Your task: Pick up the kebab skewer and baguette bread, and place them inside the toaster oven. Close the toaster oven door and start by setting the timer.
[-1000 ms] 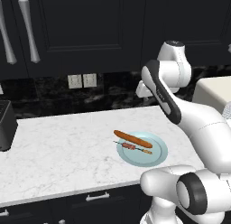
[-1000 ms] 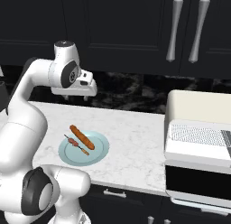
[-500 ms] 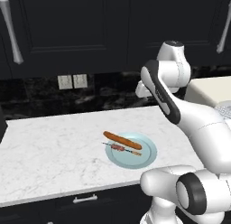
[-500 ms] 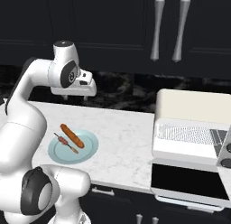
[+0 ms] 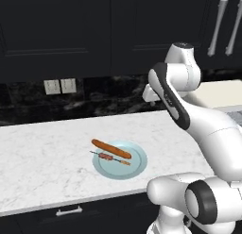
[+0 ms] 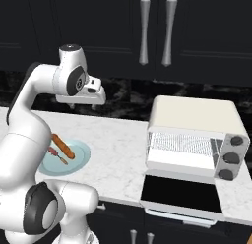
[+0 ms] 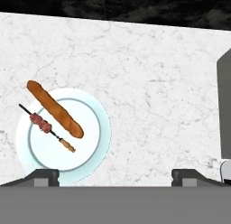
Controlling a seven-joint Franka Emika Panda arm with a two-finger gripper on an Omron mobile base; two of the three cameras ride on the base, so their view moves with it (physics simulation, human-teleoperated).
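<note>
**op:** i've got the gripper (image 7: 115, 175) hanging high over the counter (image 5: 42, 148), fingers spread wide, grasping nothing. nearest to me on the marble is the light blue plate (image 5: 137, 168), and the kebab skewer (image 5: 109, 157) and the baguette bread (image 5: 111, 148) both lie on it, side by side and almost touching, both slanted the same way. the loaf sticks out past the plate's rim at one end.

**spotter:** what worries you from here?

**op:** the two lie so close that coming down on the skewer could nudge the loaf, or i might pinch both at once. the skewer is thin and sits flat on the plate, so i judge a grip on the stick itself may slip; the meat chunks look like the better bite. the plate could also slide on the marble if i press down off-centre.

**spotter:** and further along?

**op:** off to my right stands the toaster oven (image 6: 197, 135), well apart from the plate. the toaster oven door (image 6: 179, 194) is dropped flat toward me, the wire rack showing inside, so nothing needs opening first. that lowered door juts out over the counter edge, and i think a long loaf carried sideways could clip it or the opening's frame. three knobs (image 6: 230, 158) sit on its right side. behind everything, the dark backsplash with outlets (image 5: 59, 86), and black cabinets (image 6: 157, 36) overhead. bare marble lies between plate and oven.
</note>
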